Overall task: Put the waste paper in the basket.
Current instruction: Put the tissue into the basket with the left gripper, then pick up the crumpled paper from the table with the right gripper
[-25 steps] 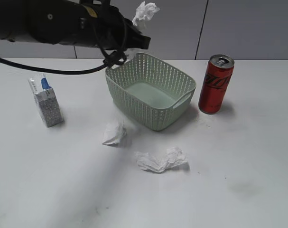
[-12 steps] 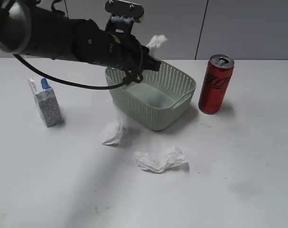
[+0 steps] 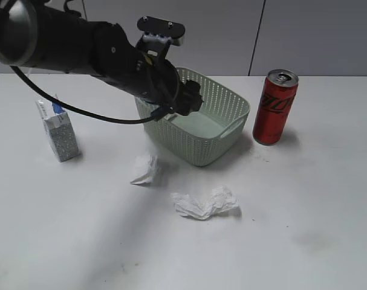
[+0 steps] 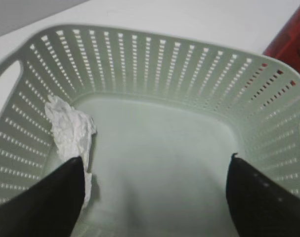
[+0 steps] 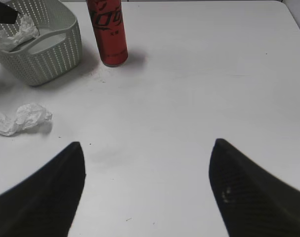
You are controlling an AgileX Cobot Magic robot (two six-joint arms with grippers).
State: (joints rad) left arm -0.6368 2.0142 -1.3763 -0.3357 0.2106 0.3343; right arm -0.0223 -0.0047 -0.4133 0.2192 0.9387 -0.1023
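My left claw (image 4: 154,197) hangs wide open above the basket (image 4: 268,89), holding nothing; one waste paper wad (image 4: 69,131) lies in the basket below its left finger.

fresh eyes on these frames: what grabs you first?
The bulky black left arm, with its left gripper open above the pale mint-green perforated plastic basket, where a crumpled white paper wad lies against the wall. Next, the bright red drink can upright right of the basket. Two more crumpled white paper wads, one small and one long and twisted, lie on the white table in front.
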